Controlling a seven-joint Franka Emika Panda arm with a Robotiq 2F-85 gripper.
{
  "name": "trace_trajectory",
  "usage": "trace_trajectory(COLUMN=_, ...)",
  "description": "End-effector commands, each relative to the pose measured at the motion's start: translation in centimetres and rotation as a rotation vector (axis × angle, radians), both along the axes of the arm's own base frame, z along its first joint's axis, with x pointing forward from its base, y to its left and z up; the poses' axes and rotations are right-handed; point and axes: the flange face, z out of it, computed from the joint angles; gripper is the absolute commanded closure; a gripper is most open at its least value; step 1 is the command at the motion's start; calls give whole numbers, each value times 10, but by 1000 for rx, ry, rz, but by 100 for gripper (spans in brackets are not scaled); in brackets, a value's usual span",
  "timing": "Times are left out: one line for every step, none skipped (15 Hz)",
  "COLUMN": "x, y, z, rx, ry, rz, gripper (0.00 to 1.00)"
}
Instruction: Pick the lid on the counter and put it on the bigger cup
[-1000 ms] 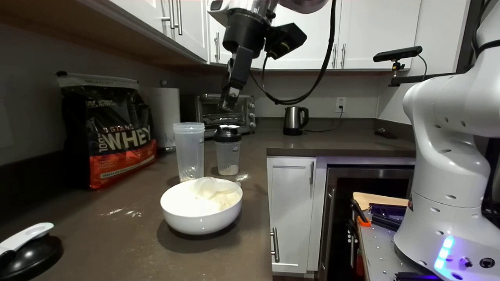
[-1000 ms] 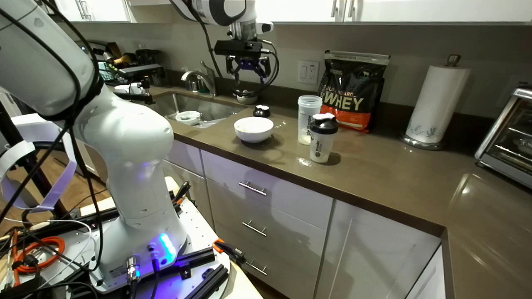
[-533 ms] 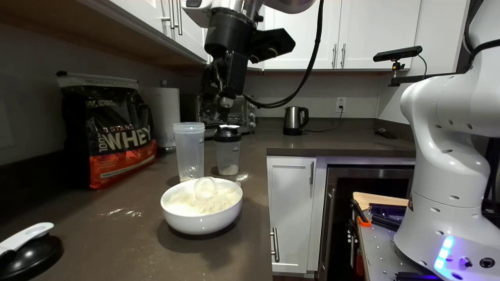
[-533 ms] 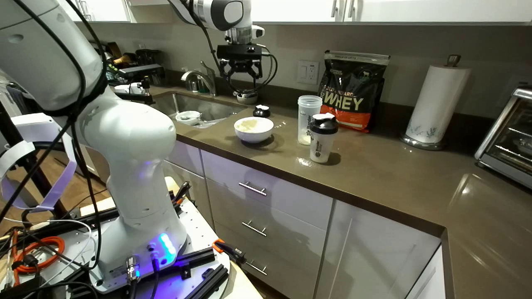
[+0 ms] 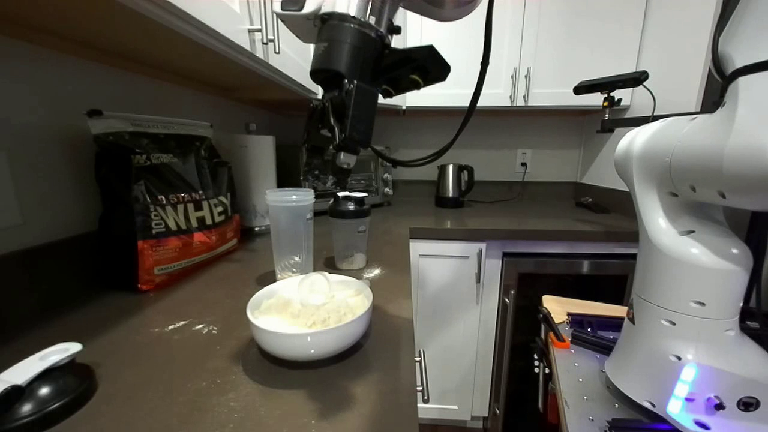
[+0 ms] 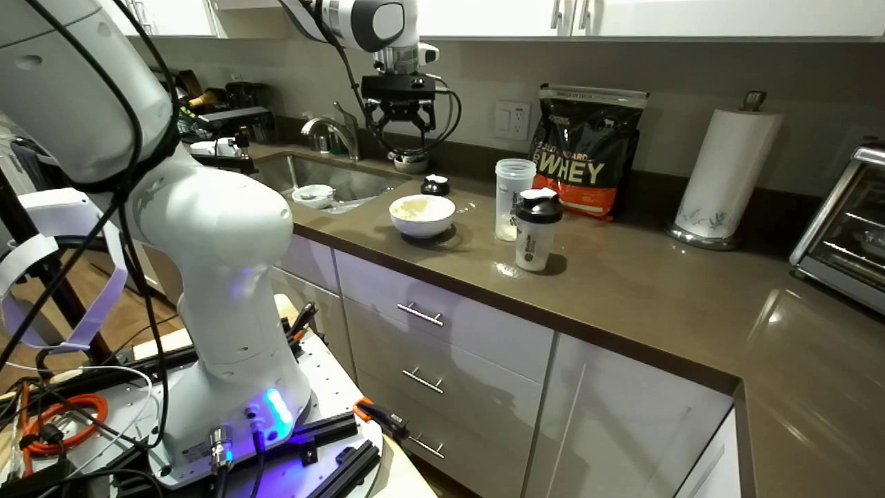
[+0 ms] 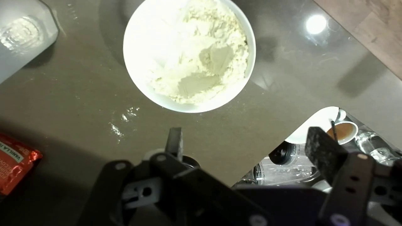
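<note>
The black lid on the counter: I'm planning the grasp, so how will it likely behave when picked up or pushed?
The black lid looks like hard moulded plastic, so it will probably stay stiff. Its glossy, curved side may be slippery. Sitting low and broad, it would likely slide rather than tip if nudged.

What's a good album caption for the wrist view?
Open jaws, the lid mostly hidden behind one, with a bowl of powder on the counter.
</note>
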Motion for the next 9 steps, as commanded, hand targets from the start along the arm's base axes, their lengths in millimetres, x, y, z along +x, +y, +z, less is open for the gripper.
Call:
trace_trajectory(x=1, y=25, z=-1, rx=21, ry=-25, rz=52, gripper=0)
trace_trajectory(x=2, y=37, z=-1, rx=24, ry=-39, rz=69, gripper=0)
trace_trajectory(x=3, y=48, z=0, rx=27, ry=-58, rz=88, gripper=0)
trace_trajectory(x=5, y=59, z=0, rx=30, ry=-78, rz=106, gripper=0)
trace_trajectory(x=9, y=70, z=0, rx=35, ry=-104, rz=128, gripper=0)
trace_trajectory(x=14, y=80, z=0, rx=39, ry=-129, rz=140, gripper=0)
trace_trajectory(x=21, y=89, z=-1, rx=45, ry=-157, rz=153, gripper=0)
trace_trajectory(x=29, y=98, z=-2, rx=47, ry=-185, rz=167, gripper=0)
trace_trajectory(x=37, y=105, z=-5, rx=49, ry=-209, rz=182, gripper=0)
